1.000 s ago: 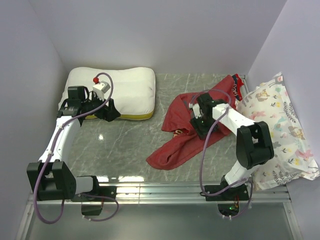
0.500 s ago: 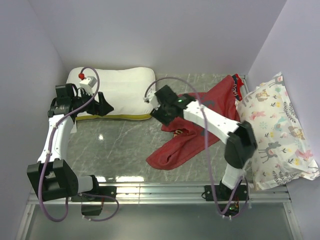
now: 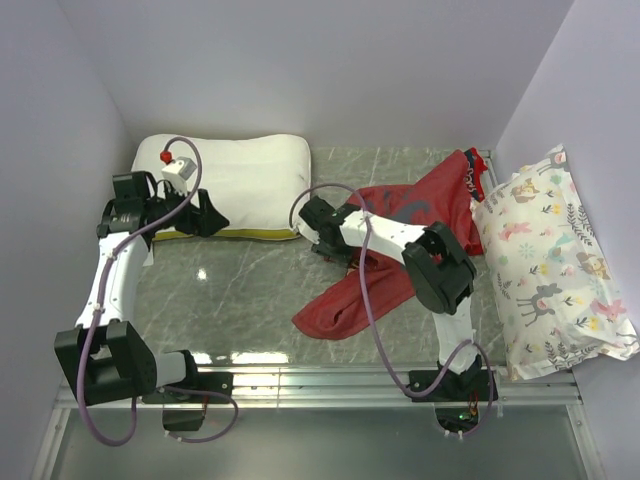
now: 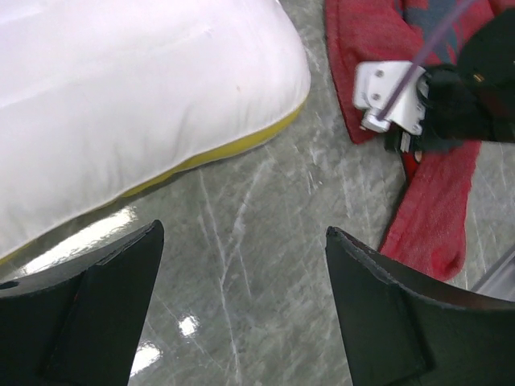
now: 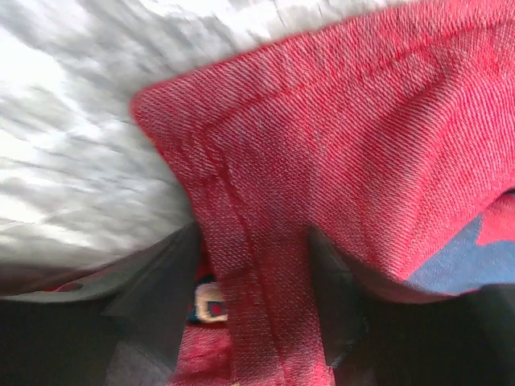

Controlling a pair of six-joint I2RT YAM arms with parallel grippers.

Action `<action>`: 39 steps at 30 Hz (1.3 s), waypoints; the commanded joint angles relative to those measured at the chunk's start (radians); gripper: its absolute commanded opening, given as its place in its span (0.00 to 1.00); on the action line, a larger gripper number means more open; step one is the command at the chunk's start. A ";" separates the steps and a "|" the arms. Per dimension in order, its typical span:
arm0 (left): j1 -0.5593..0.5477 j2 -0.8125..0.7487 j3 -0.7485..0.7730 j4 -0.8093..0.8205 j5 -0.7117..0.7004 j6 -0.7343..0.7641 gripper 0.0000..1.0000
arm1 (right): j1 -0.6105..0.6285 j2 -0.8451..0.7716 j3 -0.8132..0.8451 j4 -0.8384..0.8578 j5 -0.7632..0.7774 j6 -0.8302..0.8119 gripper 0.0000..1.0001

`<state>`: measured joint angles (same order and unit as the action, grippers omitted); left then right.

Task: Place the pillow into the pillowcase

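The white pillow (image 3: 235, 178) with a yellow strip along its front edge lies at the back left; it also fills the upper left of the left wrist view (image 4: 121, 96). My left gripper (image 3: 207, 217) hovers high in front of that edge, open (image 4: 244, 229), with bare table between its fingers. The red pillowcase (image 3: 410, 235) lies crumpled at centre right. My right gripper (image 3: 320, 228) is at its left edge. In the right wrist view a fold of the pillowcase (image 5: 265, 265) runs between the half-open fingers (image 5: 161, 289), and the jaws are closing around it.
A floral animal-print pillow (image 3: 555, 270) leans against the right wall. Grey walls close in the left, back and right. The marble table (image 3: 250, 290) shows between the pillow and the pillowcase. A metal rail (image 3: 320, 380) runs along the near edge.
My right arm swung left from the middle of the pillowcase to its left edge, and its jaws narrowed a little. My left gripper shifted slightly left along the pillow's front edge.
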<state>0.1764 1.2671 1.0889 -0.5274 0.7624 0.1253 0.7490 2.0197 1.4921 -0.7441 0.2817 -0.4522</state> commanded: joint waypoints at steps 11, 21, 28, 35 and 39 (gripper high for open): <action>-0.507 -0.132 -0.331 0.076 -0.093 0.248 0.88 | -0.276 -0.076 0.342 -0.153 -0.333 0.168 0.00; -0.819 0.239 -0.299 0.363 -0.273 0.076 0.99 | -0.505 -0.228 0.342 -0.135 -0.729 0.378 0.00; -0.900 0.416 -0.161 0.383 -0.333 0.027 0.93 | -0.615 -0.234 0.369 -0.080 -0.847 0.451 0.00; -0.875 0.442 -0.119 0.299 -0.348 0.027 0.00 | -0.695 -0.283 0.375 -0.028 -0.987 0.521 0.00; -0.772 0.226 -0.155 0.314 -0.402 -0.013 0.00 | -0.744 -0.340 0.341 0.076 -1.128 0.567 0.00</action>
<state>-0.6708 1.6730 0.9325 -0.2195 0.4152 0.1429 0.0425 1.7935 1.8191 -0.8024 -0.6872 0.0582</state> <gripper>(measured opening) 0.025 0.029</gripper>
